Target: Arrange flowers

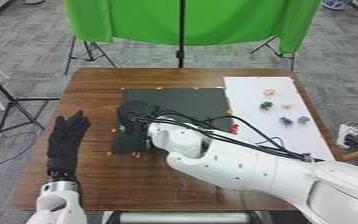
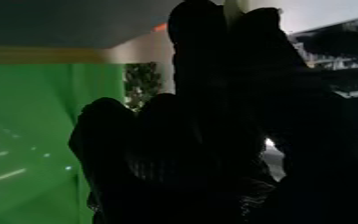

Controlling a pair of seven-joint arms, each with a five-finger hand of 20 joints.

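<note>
Right hand (image 1: 135,110): over the black mat (image 1: 180,96), grip impossible to tell
Greenery (image 2: 142,81): partly hidden by it
Left hand (image 1: 66,141): open above the bench (image 1: 113,182)
Flowers (image 1: 286,121): tiny, on white sheet (image 1: 251,100)
Room: green cloth (image 1: 131,20), grey carpet (image 1: 24,35)

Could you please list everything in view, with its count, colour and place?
Table: one, brown, centre
Dark mat: one, dark grey, on the table
Orange tape bits: several, orange, around the mat
White sheet: one, white, table's right side
Small flower-like pieces: five, one pink, one cream, one dark teal, two blue-grey, on the sheet
Small item: one, red, beside the right arm
Cloth: one, green, beyond the table
Tripod: one, black, floor left of the table
Floor: one, grey, around the table
Left hand: one, black glove, table's left side
Right hand: one, black glove, at the mat
Arms: two, white, from the bottom edge
</note>
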